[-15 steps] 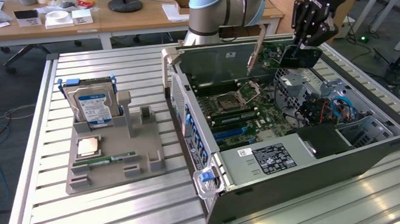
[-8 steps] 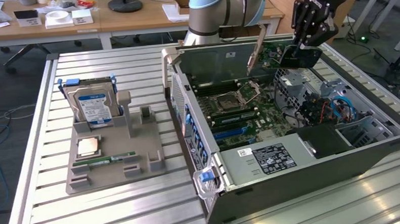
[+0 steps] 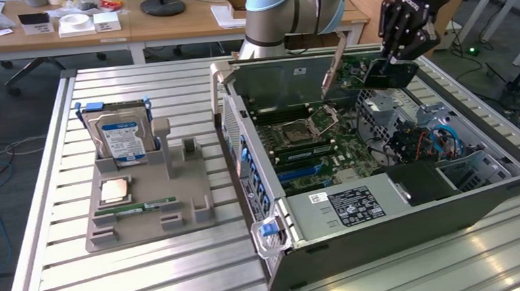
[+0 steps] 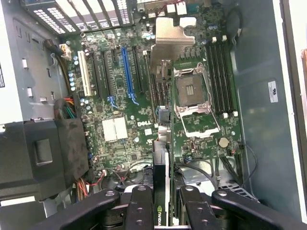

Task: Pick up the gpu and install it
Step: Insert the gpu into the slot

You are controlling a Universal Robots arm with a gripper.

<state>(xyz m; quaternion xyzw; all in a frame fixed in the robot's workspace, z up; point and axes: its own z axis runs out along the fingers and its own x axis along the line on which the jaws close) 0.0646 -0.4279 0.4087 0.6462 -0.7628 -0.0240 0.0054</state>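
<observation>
Black linked tool point(image 4: 162, 194) fingers point(image 4: 139, 203) sit nearest the wrist lens, pinching the gpu point(image 4: 161, 158), a thin dark circuit card seen edge-on with a silvery metal bracket point(image 4: 169, 43) at its far end.

Exterior view, left to right:
- Slatted pale metal surface point(image 3: 160, 275) carries everything.
- Grey moulded parts tray point(image 3: 187, 188). Holds a boxy hard drive with blue-white label point(image 3: 123, 141) standing upright, a square silvery processor point(image 3: 114, 190) lying flat, and a narrow green memory stick point(image 3: 144, 206) lying flat. Other cradles look vacant.
- Open grey computer case point(image 3: 404, 224). Holds a green motherboard point(image 3: 304, 137) with a bare processor socket point(image 3: 308, 127), a black shroud point(image 3: 419, 181) and blue cables point(image 3: 444, 141).
- Tool point(image 3: 397, 51) over the case's far corner on the exterior view's right, gpu point(image 3: 375, 75) gripped and hanging clear above the board.

Step, as I judge it: pickup done, install in hand. Card is above the board between the long blue expansion slot point(image 4: 128, 72) and the socket, not in any slot.

Seating would likely call for the card's lower edge square over a slot, bracket matched to the rear opening, and a straight press with no tilt.
</observation>
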